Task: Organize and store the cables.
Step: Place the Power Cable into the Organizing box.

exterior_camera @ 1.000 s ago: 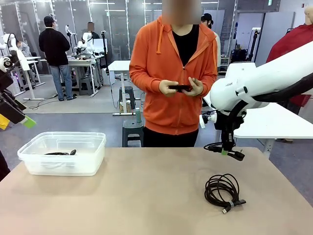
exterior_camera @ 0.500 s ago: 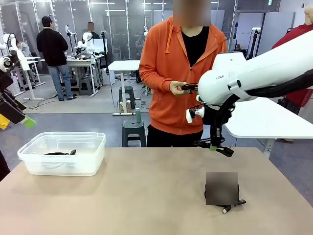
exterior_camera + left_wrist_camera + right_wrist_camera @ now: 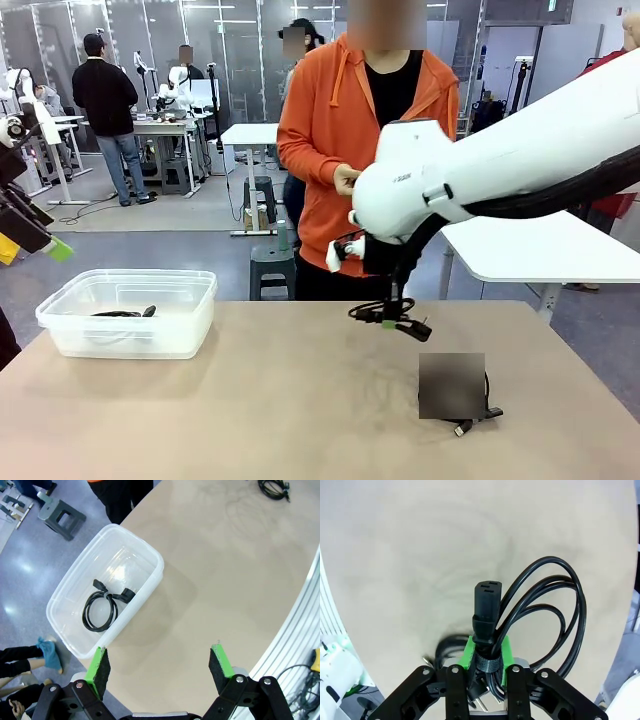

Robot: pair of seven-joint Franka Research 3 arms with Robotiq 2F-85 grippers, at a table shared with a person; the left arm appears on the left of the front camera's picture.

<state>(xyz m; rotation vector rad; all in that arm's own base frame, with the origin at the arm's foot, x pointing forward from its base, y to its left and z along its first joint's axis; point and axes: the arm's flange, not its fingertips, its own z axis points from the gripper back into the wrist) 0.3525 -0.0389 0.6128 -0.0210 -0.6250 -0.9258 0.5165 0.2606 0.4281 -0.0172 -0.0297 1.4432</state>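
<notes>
Right wrist view puts the carried cable [image 3: 547, 610] at the centre. It is a bound black coil pinched at its tie between the green pads of the right tool [image 3: 487, 652], with the plug end standing past the fingertips and the loops bulging to one side. From the front, it hangs above the middle of the desk [image 3: 250, 400], clear of the surface. A second coil [image 3: 274, 487] lies on the desk toward the robot's right. A third coil [image 3: 101, 609] already rests in the clear plastic bin [image 3: 130, 335] at the desk's left end. The left tool [image 3: 160, 662] hangs high near the bin, jaws spread wide and holding nothing.

The step in hand appears to be bringing the gripped coil to the middle of the desk and setting it down there. To do this well, the right arm should travel high enough for the hanging loops to clear the desk top. It should stop over the open middle rather than the other coil, then lower before letting go, so the coil settles flat on the desk. The left arm sits clear of that path and can stay put.
</notes>
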